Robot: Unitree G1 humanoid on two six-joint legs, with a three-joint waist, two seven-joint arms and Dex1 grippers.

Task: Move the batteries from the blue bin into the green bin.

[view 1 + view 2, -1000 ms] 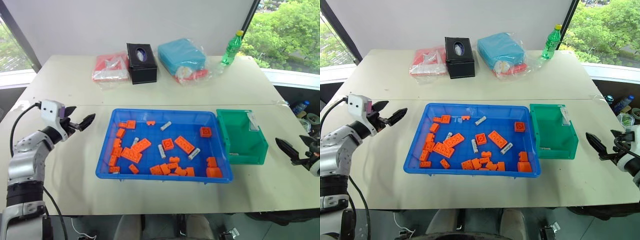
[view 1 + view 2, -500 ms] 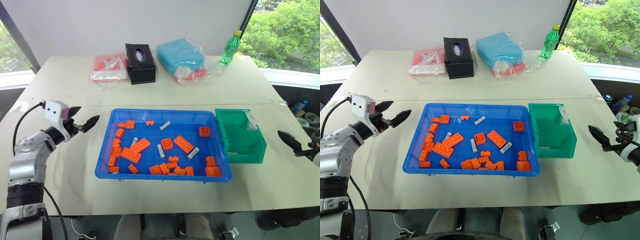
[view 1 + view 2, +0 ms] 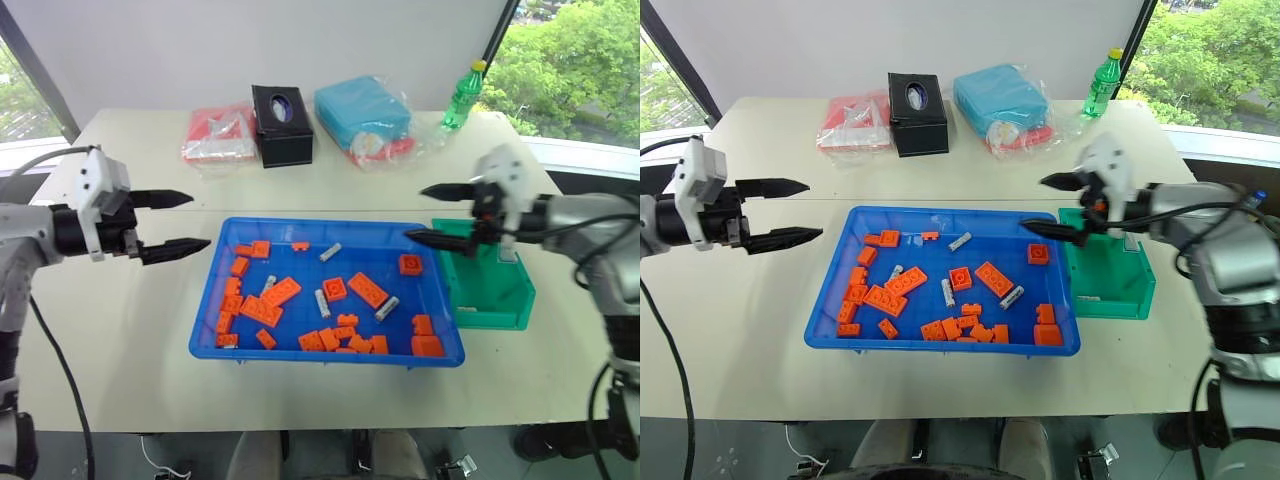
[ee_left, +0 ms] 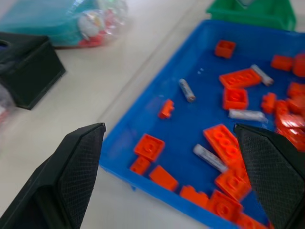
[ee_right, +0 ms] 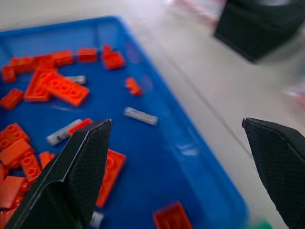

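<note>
1. While no writing on the green bin's (image 3: 489, 276) white label reads, both grippers' jaws gape released, left gripper (image 3: 178, 221) and right gripper (image 3: 428, 213).
2. Batteries (image 3: 322, 302) lie among orange bricks (image 3: 368, 289) in the blue bin (image 3: 325, 349).

Both arms are silver-grey metal segments trailing thin black cables, each ending in a white boxy wrist housing with a black collar that carries a tool of two long, pointed black fingers, the left tool (image 3: 172, 221) and right tool (image 3: 436, 213) alike, their inner pads (image 4: 71, 171) cross-hatched.
</note>
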